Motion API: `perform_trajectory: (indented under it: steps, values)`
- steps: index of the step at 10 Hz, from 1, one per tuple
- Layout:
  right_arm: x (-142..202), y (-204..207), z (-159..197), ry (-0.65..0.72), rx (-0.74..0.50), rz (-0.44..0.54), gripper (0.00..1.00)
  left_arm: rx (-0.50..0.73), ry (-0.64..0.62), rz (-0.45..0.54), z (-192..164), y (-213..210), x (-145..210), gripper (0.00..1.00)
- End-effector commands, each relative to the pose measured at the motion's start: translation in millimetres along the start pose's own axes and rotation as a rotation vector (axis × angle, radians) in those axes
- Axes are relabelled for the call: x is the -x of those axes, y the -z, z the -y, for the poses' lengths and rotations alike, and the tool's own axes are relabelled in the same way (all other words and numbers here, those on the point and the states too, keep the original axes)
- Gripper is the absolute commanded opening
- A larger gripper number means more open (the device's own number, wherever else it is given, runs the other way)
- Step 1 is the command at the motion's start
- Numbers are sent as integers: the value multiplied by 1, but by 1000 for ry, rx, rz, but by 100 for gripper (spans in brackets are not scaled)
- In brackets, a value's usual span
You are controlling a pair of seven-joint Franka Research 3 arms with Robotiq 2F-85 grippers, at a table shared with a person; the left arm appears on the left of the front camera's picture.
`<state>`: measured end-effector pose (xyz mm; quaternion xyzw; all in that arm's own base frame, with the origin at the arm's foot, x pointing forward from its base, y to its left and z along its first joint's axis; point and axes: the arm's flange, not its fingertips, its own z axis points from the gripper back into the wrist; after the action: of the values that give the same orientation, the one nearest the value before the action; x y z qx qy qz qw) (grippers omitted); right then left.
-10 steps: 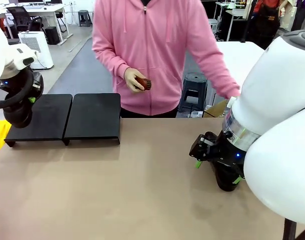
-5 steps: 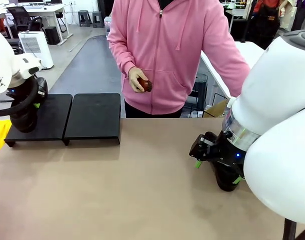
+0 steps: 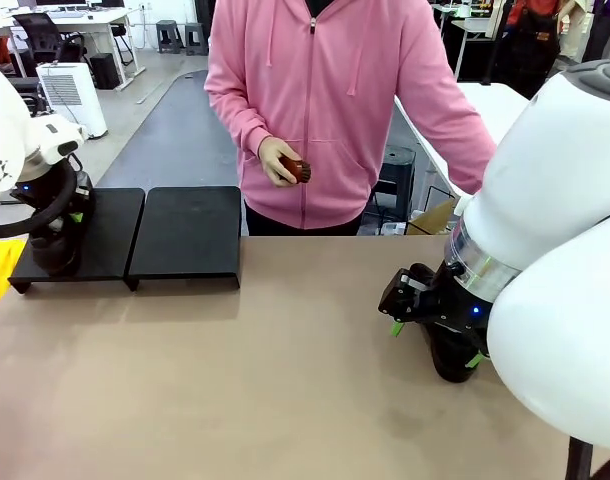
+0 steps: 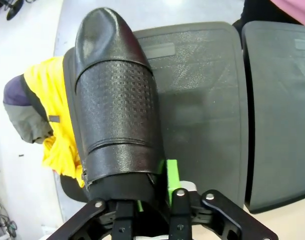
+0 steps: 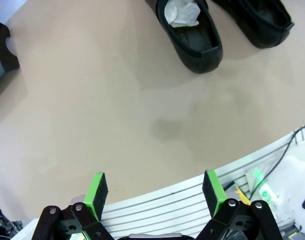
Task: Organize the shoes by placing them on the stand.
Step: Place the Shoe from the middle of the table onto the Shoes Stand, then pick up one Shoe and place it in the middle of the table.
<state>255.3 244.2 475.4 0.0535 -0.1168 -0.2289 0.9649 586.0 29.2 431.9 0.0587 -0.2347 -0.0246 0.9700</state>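
Three shoes [image 4: 117, 100] [image 5: 202, 50] [image 5: 257, 22], two stands [image 3: 185, 235], one brush [image 3: 295, 170]

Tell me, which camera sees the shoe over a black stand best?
The left wrist view. The shoe is big and close there, toe pointing away, dotted leather plain to see, over the stand. The front view gives just a dark lump under the left gripper. The right wrist view has two other shoes on the table.
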Motion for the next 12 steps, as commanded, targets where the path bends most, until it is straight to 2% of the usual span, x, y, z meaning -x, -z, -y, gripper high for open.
perform_trajectory:
  steps: [1,2,5,6,12]
  values:
    - [0,0,-2,7,-20,-5,100,-12,7,-6,-6,5,-5,85]
    - [0,0,-2,7,-20,-5,100,-21,10,1,-4,3,-4,100]
    - [0,0,-2,7,-20,-5,100,-4,-18,49,-1,-35,3,100]
    - [0,0,-2,7,-20,-5,100,-4,4,10,-1,-3,-4,100]
    - [0,0,-2,7,-20,-5,100,-4,4,10,-1,-3,-4,100]
